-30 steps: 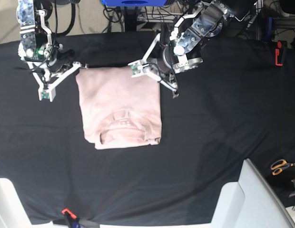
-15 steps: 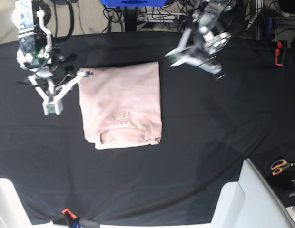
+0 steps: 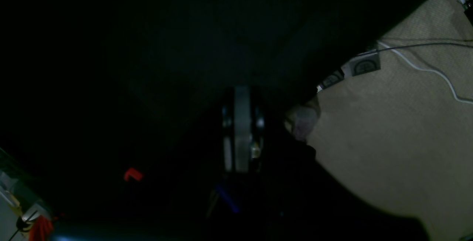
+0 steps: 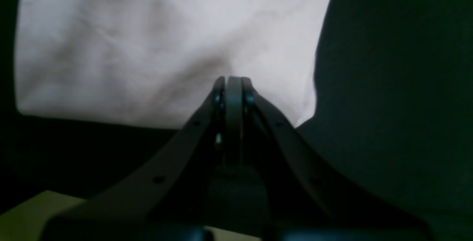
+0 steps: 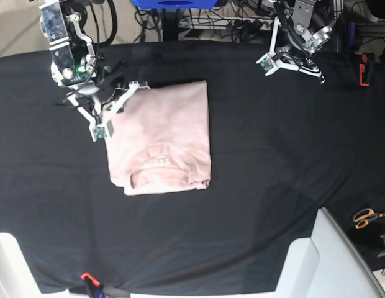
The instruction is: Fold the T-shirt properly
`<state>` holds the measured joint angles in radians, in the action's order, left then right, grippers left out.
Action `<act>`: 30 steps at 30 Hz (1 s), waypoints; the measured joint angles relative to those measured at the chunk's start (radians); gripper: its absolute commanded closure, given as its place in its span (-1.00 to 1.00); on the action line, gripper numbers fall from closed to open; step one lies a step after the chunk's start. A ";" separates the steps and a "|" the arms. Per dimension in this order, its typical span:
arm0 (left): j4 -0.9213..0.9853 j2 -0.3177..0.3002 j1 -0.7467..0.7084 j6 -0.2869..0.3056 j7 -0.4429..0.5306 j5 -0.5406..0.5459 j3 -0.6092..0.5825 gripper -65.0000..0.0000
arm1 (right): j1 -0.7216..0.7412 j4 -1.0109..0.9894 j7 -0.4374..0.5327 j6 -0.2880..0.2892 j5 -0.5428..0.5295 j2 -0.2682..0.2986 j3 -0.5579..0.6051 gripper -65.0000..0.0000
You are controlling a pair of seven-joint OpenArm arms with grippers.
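Shirt, pale pink, lies folded in a neat rectangle with the collar showing at its near end, left of the desk's middle. Right gripper, fingers shut, is over the shirt's far-left corner. Left gripper, also shut and empty, hangs well apart near the desk's far edge.

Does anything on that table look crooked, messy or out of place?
Not much. The T-shirt lies folded into a compact, slightly skewed rectangle, its bottom edge uneven. Orange-handled scissors lie off to the side, away from the work.
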<state>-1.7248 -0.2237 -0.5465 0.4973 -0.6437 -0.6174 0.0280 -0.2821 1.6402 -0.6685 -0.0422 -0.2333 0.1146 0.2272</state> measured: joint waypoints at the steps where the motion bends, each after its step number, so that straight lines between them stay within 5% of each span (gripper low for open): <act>1: 0.000 0.000 -0.002 0.000 -0.003 0.000 0.001 1.00 | 0.005 -0.022 0.005 -0.001 -0.003 0.001 0.000 1.00; 11: 0.000 0.001 0.003 0.000 -0.002 0.001 0.002 1.00 | 0.037 -0.186 0.093 0.005 0.001 0.016 -0.189 1.00; 15: -0.006 0.000 0.004 0.000 -0.002 -0.002 -0.005 1.00 | -0.032 -0.033 0.085 -0.015 0.011 0.020 -0.213 1.00; 23: -0.076 -0.012 -0.149 -0.003 0.148 0.233 0.035 1.00 | -0.210 0.177 0.089 -0.006 0.003 0.042 -0.212 1.00; 26: -0.076 -0.005 -0.228 0.000 0.178 0.226 0.027 1.00 | -0.325 0.252 0.047 -0.095 0.009 0.080 -0.219 1.00; 30: -0.077 -0.003 -0.318 -0.001 0.180 0.230 0.028 1.00 | -0.452 0.315 -0.055 -0.104 0.000 0.080 -0.288 1.00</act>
<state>-1.8015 -0.2268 -0.8642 0.4965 -0.4637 -0.3878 0.0559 -0.7345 1.9549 -0.7238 -0.1463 -0.2333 0.1951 -0.0612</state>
